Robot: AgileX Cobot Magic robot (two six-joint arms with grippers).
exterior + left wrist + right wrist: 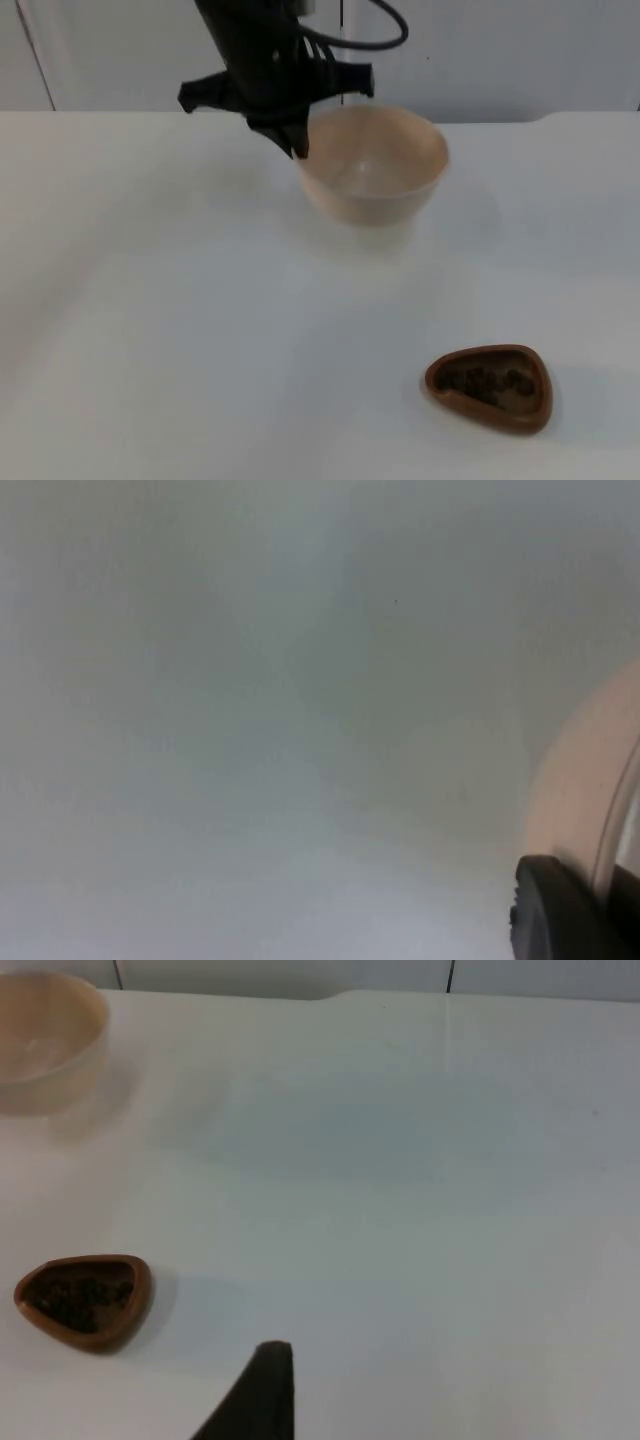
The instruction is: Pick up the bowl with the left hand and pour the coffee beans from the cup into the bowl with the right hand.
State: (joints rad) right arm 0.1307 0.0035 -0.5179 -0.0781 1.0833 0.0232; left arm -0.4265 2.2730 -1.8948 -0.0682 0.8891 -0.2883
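A pale beige bowl [372, 165] is held up off the white table at the back centre; nothing lies in the part of its inside that I see. My left gripper [297, 140] holds the bowl by its left rim. In the left wrist view the gripper [565, 915] is shut on the bowl's wall [580, 800]. A brown rounded-triangle cup [490, 386] holding dark coffee beans rests at the front right. The right wrist view has the cup [85, 1298] and the bowl [45, 1045] ahead of my right gripper [262, 1395], which waits well apart from both.
The grey partition wall [500, 50] closes the table's far edge just behind the bowl. White table top [180, 330] stretches between bowl and cup and across the left side.
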